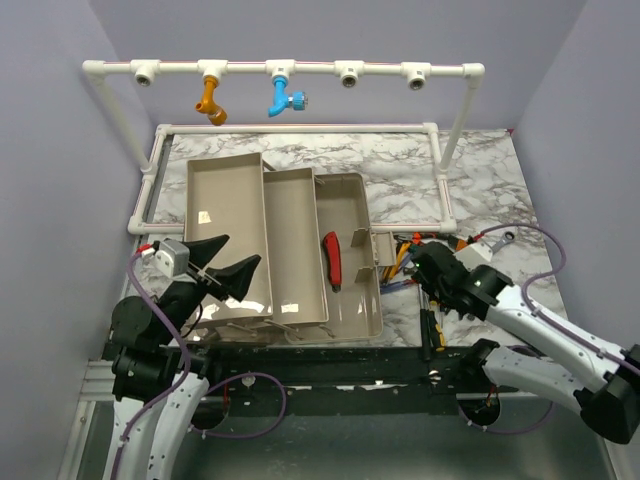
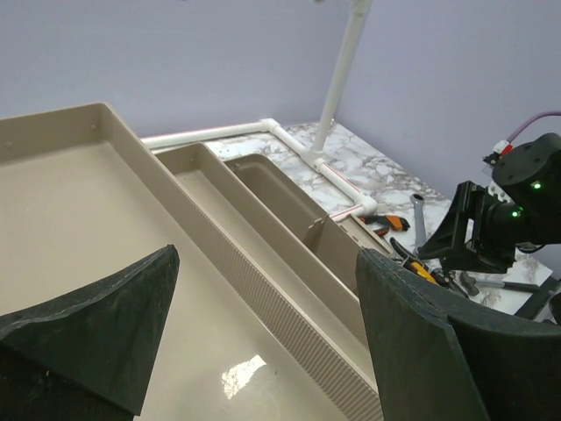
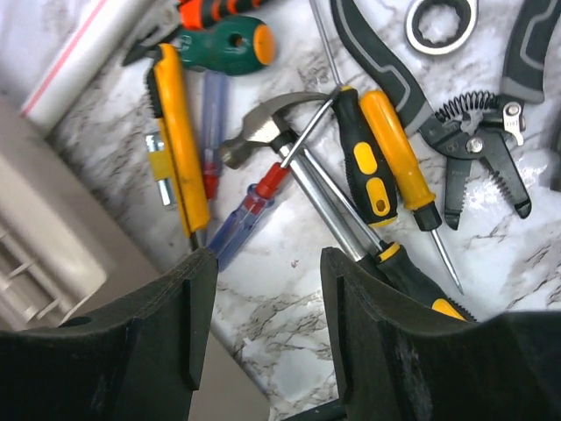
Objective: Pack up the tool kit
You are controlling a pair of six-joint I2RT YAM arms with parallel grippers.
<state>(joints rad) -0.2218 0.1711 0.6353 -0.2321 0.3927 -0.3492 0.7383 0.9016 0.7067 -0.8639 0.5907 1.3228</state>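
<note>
Right wrist view: right gripper (image 3: 267,263), jaws apart and empty, hangs above loose tools (image 3: 377,167) on the table (image 1: 470,180) beside the open toolbox (image 1: 358,300); it should centre on one handle, clear of neighbours, before closing.

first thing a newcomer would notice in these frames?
The open beige toolbox at mid-table, trays fanned out, with a red-handled tool in its right compartment. Right of it, a heap of loose hand tools lies on the marble under the open right gripper. At the back, an orange fitting and a blue fitting hang from a white pipe frame.
</note>
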